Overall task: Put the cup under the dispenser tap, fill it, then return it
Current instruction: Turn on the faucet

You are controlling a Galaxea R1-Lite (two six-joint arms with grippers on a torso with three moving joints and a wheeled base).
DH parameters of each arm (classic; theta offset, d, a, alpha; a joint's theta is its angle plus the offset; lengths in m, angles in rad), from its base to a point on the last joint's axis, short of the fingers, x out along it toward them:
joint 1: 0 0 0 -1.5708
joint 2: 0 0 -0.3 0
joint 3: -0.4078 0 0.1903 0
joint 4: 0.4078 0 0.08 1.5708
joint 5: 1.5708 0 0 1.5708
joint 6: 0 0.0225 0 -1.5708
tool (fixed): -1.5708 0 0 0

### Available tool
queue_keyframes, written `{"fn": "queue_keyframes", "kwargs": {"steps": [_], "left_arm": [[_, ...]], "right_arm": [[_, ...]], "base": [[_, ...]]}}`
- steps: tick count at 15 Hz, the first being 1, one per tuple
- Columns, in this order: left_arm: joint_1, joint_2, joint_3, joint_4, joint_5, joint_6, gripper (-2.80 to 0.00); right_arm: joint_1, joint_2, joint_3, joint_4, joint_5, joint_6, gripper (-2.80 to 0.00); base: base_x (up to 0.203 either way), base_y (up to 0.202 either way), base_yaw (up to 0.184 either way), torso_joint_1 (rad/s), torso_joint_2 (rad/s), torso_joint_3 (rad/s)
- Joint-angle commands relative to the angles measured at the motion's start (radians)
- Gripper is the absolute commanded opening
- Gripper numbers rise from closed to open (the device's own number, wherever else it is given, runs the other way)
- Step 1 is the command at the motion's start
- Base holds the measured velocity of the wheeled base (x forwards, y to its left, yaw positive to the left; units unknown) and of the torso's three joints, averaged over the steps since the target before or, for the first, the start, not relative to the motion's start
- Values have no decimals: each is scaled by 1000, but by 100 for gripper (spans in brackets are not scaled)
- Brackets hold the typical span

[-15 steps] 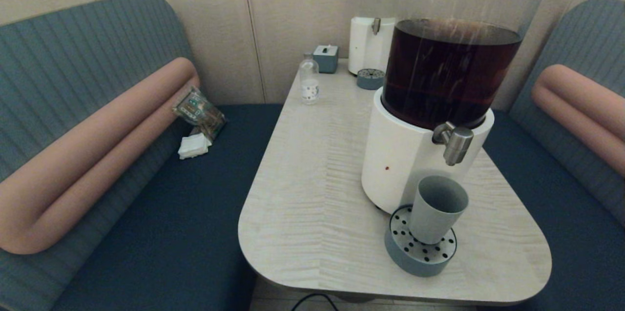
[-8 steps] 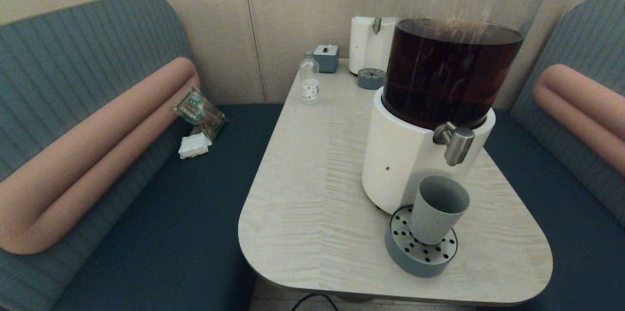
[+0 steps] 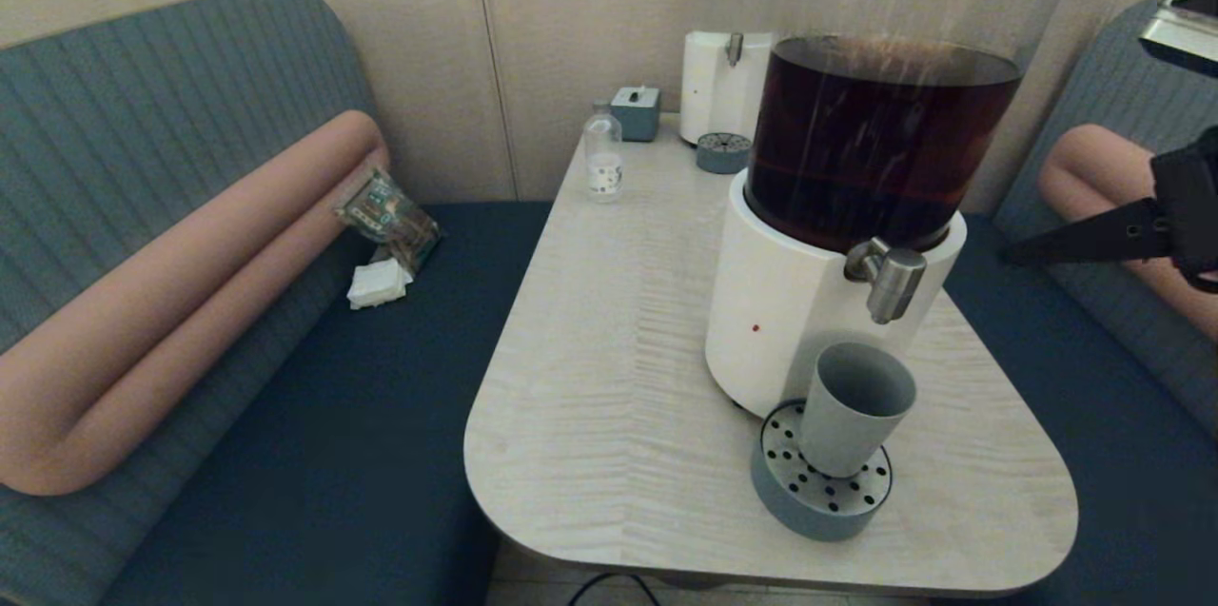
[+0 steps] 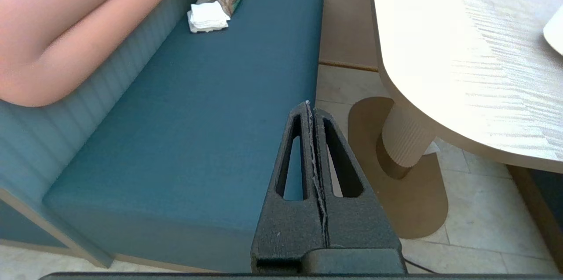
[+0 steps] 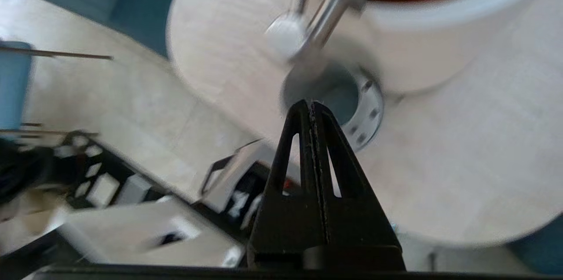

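A: Head view: small grey-blue matte tumbler [image 3: 852,420] sits empty on the round perforated blue drip tray [image 3: 790,506], directly under the short brushed-steel spout [image 3: 890,278] of the big white-based dispenser with dark brown liquid [image 3: 809,311]. Tray's at the table's 5 o'clock corner.

B: Claws?

A: Right gripper [image 5: 311,106] is at 3 o'clock of the dispenser in head view, fingers pressed together, holding nothing. In its wrist cam it points at the cup mouth and the tap. Left gripper [image 4: 310,108] is parked low over the blue bench seat [image 4: 198,117], also closed and empty.

B: Step?

A: I'd call placement done, fill not started, no liquid visible in the cup. Next move, my guess: I bring the right arm in to the tap and work it with the closed tips without clipping the cup rim. Can't tell from here how the tap actuates.
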Motion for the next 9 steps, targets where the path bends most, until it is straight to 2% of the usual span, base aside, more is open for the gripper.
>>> {"fn": "queue_keyframes", "kwargs": {"steps": [1, 3, 9], "left_arm": [[0, 2, 2, 0, 1, -1, -280], [0, 2, 2, 0, 1, -1, -280], [0, 2, 2, 0, 1, -1, -280]], "right_arm": [[-2, 32, 45, -64, -4, -37, -280], [-1, 29, 70, -124, -11, -110, -280], [5, 29, 75, -128, -9, -139, -280]], "base": [[0, 0, 0, 0, 0, 0], [0, 0, 0, 0, 0, 0], [0, 0, 0, 0, 0, 0]]}}
